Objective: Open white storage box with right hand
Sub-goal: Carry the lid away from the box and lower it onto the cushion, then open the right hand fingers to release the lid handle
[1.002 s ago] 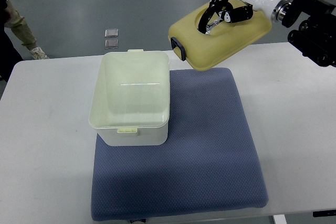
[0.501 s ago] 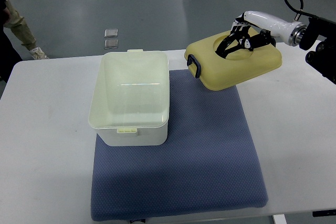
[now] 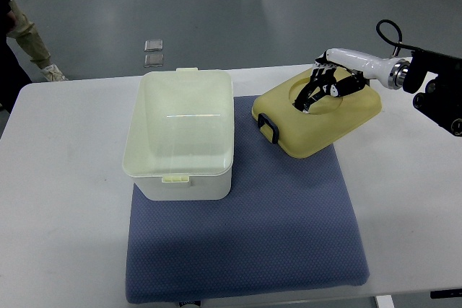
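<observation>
Right arm [image 3: 440, 88] cut off at the right edge; person [image 3: 18, 30] cropped at left; mat [image 3: 245, 250] partly hidden beneath box [image 3: 182, 135].

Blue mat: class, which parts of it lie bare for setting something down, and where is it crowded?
The mat is bare across its near half and right side, in front of the box and lid. Its far edge is crowded: box left, lid right under the right hand.
</observation>
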`<move>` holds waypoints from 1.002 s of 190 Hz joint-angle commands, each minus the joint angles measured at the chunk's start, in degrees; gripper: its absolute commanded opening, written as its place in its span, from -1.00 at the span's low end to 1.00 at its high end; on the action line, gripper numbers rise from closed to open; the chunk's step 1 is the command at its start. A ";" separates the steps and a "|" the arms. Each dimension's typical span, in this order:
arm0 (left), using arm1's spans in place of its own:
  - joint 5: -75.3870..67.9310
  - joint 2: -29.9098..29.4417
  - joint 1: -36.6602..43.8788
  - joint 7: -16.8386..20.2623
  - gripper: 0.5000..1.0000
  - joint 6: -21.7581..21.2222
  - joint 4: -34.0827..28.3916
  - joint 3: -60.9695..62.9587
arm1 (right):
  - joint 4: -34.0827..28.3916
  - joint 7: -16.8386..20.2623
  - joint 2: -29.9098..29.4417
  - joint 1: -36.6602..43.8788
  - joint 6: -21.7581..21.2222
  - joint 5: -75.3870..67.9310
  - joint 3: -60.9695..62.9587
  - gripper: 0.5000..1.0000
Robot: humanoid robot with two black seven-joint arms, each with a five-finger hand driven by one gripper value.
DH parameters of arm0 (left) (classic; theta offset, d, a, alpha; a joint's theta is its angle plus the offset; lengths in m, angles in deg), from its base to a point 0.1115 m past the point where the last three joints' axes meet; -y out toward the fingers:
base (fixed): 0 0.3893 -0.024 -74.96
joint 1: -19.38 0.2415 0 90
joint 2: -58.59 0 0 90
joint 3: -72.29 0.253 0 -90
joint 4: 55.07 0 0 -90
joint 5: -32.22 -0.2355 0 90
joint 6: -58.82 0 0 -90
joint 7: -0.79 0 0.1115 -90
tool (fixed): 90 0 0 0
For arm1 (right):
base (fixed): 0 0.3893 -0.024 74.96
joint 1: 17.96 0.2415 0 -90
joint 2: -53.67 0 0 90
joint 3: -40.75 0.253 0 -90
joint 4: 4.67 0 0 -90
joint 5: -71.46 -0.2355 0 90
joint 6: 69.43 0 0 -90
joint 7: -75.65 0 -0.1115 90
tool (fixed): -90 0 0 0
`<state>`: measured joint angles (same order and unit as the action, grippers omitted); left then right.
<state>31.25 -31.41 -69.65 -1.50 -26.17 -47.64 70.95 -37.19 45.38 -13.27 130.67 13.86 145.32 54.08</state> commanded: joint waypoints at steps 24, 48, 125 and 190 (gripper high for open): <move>0.00 0.00 -0.09 0.01 1.00 0.00 -0.04 0.02 | 0.09 -0.05 -0.12 -0.53 -0.67 0.05 -0.06 -1.00; 0.00 0.00 -0.09 0.01 1.00 0.00 -0.04 0.02 | 0.09 -0.05 -0.38 -0.71 -0.58 -0.13 -0.06 -1.00; 0.00 0.00 0.00 0.01 1.00 0.00 -0.13 0.11 | 0.09 -0.14 -1.00 -1.24 -0.67 -0.04 -0.14 0.21; 0.00 0.00 0.00 0.01 1.00 0.00 -0.30 0.11 | 0.00 -0.58 -0.83 -0.27 -3.75 0.22 -0.23 0.55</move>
<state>31.26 -31.41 -69.66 -1.50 -26.17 -47.97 71.06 -37.10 45.06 -14.14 130.21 11.16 145.48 53.85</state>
